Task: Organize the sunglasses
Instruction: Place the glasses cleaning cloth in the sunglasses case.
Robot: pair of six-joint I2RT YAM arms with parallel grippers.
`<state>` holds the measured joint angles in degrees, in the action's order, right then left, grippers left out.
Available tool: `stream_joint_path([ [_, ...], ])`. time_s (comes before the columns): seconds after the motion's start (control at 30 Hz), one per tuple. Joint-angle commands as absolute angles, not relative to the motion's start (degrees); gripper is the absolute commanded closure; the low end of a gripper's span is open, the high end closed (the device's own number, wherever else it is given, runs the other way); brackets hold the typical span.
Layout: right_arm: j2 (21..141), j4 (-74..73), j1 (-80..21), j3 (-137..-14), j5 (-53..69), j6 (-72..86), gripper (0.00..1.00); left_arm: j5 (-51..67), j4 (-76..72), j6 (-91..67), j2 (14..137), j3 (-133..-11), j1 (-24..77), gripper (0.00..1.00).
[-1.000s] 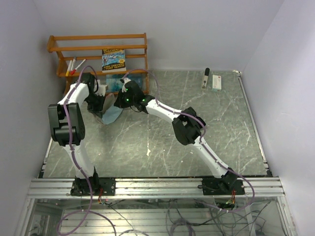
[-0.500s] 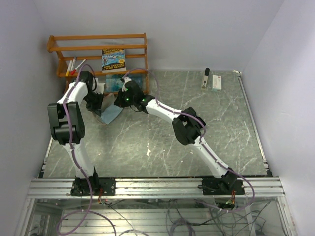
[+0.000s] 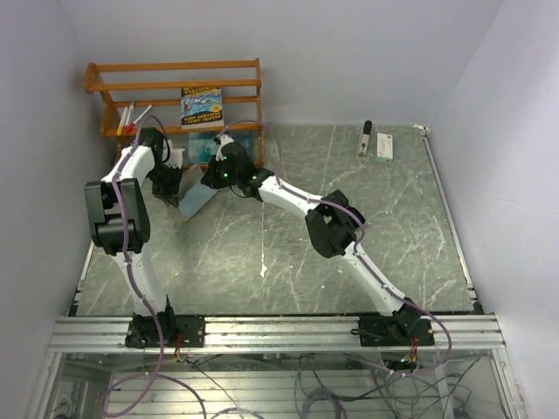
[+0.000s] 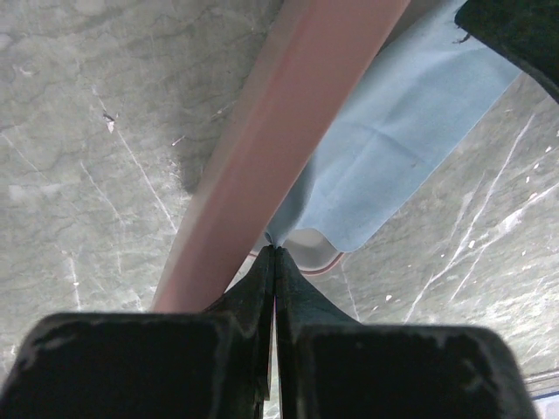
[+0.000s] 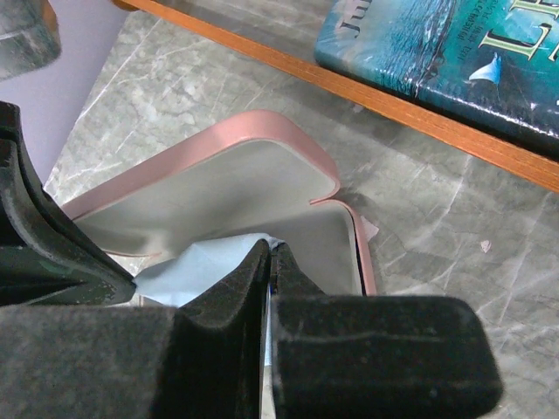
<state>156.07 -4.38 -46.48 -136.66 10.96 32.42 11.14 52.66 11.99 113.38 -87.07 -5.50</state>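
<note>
Right wrist, cloth (image 5: pixel 192 262) partly behind right pincer (image 5: pixel 269 253)

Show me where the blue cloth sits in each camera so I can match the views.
Top external: blue cloth on the table in front of the wooden shelf, between the two wrists.
Left wrist: upper right, beside the pink case.
Right wrist: lower left, in the open pink case.
Shared landmark: the pink case, clear in both wrist views.
</note>
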Motion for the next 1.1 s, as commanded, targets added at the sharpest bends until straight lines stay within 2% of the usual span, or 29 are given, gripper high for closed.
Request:
stream_joint_path([
  [0.0,156.6,-2.4,-46.7,-135.2,10.4,32.3,1.0,11.9,51.3,11.6,113.1,-89.0,-6.2,0.93],
  [0.37,156.5,-2.7,-46.7,-134.2,10.5,32.3,0.99,11.7,51.0,11.8,111.9,-88.1,-6.2,0.93],
  [0.63,155.4,-2.7,-46.7,-133.4,11.4,30.6,0.72,10.4,48.8,11.0,109.1,-85.3,-6.3,0.93],
  [0.9,151.3,0.0,-46.7,-128.5,9.9,29.9,0.53,8.7,47.7,10.9,106.3,-82.8,-6.2,0.89],
  [1.07,148.8,2.1,-46.7,-125.8,9.7,30.3,0.47,9.8,46.8,10.8,105.0,-80.0,-6.2,0.85],
])
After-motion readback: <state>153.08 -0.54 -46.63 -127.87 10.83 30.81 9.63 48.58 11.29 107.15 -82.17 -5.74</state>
